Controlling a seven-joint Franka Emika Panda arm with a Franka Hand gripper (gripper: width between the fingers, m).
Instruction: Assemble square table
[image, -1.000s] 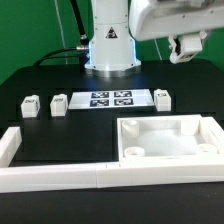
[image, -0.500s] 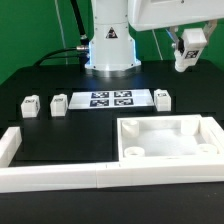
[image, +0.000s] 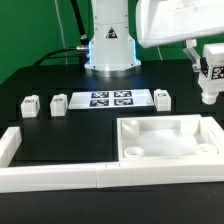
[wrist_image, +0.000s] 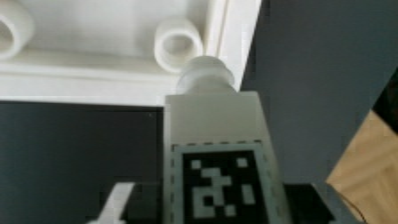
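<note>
The white square tabletop lies tray-like at the exterior view's right, raised rim and round corner sockets up. My gripper is shut on a white tagged leg and holds it upright in the air, above the tabletop's far right corner and apart from it. In the wrist view the held leg points at the tabletop's rim, beside a corner socket; my gripper clamps its tagged end. Three more legs stand on the table: two at the left, one right of the marker board.
The marker board lies in front of the robot base. Long white border bars run along the near edge and turn up at the left. The table surface is black.
My gripper has moved toward the exterior view's right and down with the leg in it. The leg now hangs upright with its tag facing the camera. The other parts have not moved.
</note>
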